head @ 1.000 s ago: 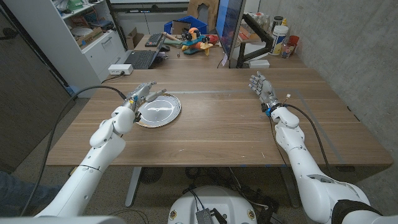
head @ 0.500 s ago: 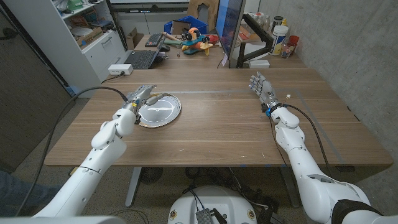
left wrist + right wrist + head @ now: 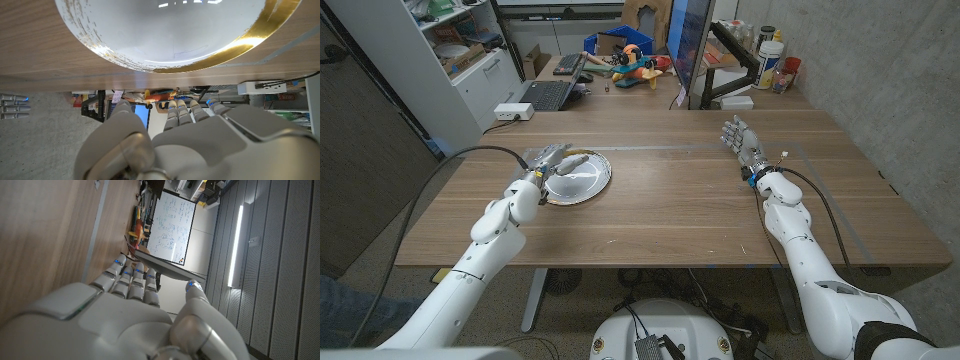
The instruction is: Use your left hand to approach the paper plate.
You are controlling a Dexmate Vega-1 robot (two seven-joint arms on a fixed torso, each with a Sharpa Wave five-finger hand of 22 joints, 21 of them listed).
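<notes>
The paper plate (image 3: 577,176) lies on the wooden table (image 3: 670,210) at about ten o'clock from the table's middle, near the far left part of the top. It is round, white in the middle, with a shiny gold band round the rim; the left wrist view shows that rim (image 3: 250,42) plainly. Being round, it has no long axis and points no way in particular; it sits flat, face up.

The left hand (image 3: 545,163) is at the plate's nine o'clock edge, fingers apart and reaching over the rim, holding nothing. No fingertip touches the plate.

The right hand (image 3: 741,141) stands well apart at about two o'clock, fingers apart and stretched, with nothing in it.

As a judgement: the plate looks light and thin, fairly stiff across the flat but easy to bend or crease at the rim. The glossy face may be slippery, and a push would likely slide it over the wood. The best hold would be a gentle pinch on the near rim, thumb above and fingers beneath.
</notes>
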